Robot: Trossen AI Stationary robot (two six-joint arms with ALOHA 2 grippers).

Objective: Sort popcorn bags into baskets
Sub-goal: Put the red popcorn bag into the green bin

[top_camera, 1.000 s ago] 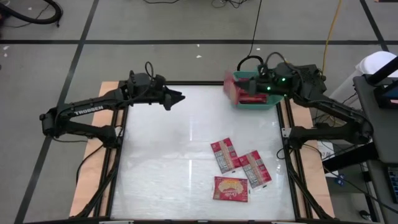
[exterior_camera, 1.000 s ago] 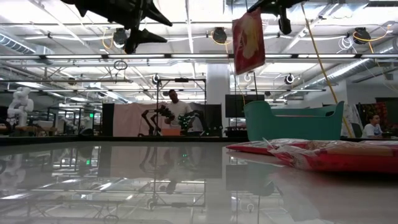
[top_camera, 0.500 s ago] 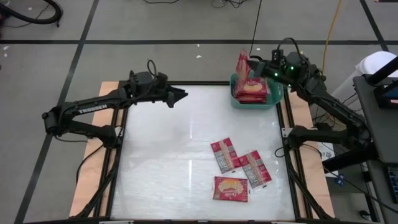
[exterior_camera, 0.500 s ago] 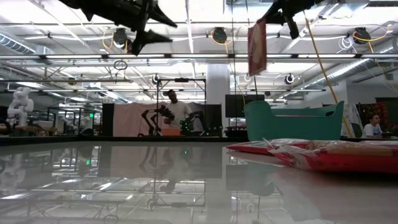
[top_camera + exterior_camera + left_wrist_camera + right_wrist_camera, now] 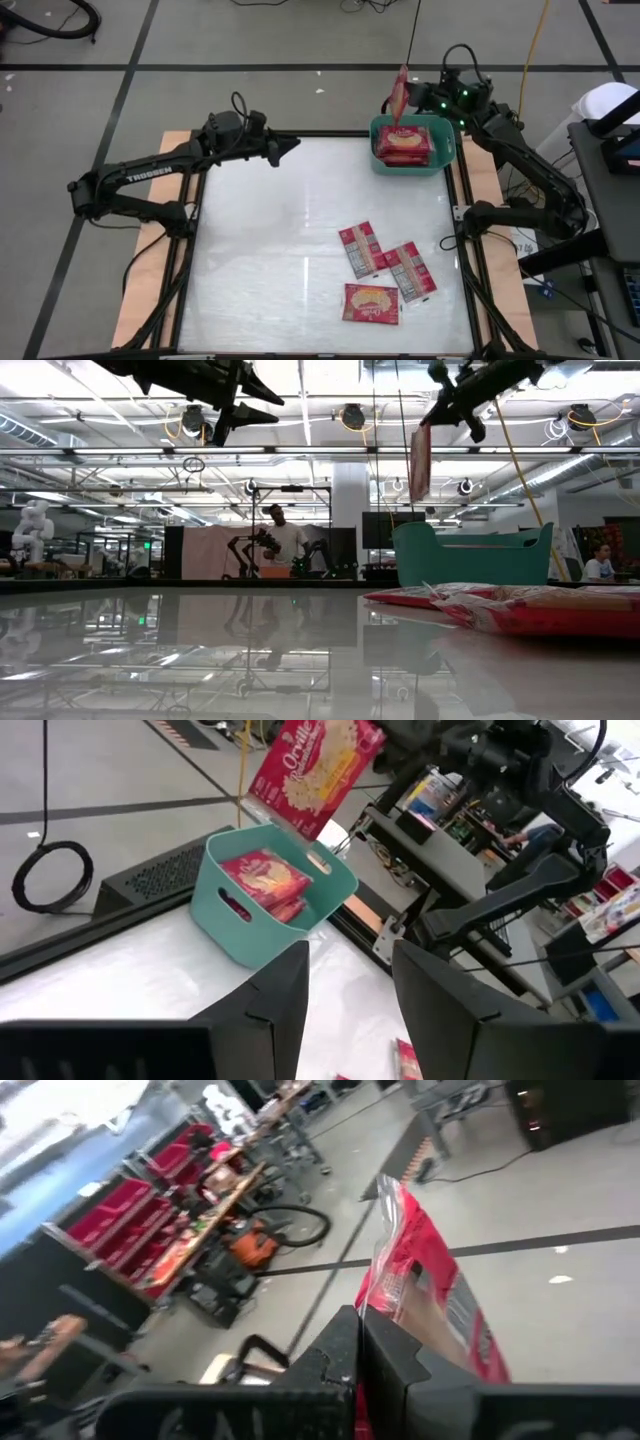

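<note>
We note the right gripper (image 5: 408, 97) has lifted its popcorn bag (image 5: 399, 95) clear of the basket (image 5: 446, 152), jaws clamped on its edge, so release is still outstanding. It hangs edge-on below them, red and slightly crumpled, above the basket's far rim. The left gripper (image 5: 291, 146), jaws part open, holds nothing.

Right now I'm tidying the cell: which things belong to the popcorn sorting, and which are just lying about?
Job:
- held popcorn bag in right hand
- bags in the teal basket
- three loose bags on table

Not the job:
- yellow cable on floor
- left hand, empty
</note>
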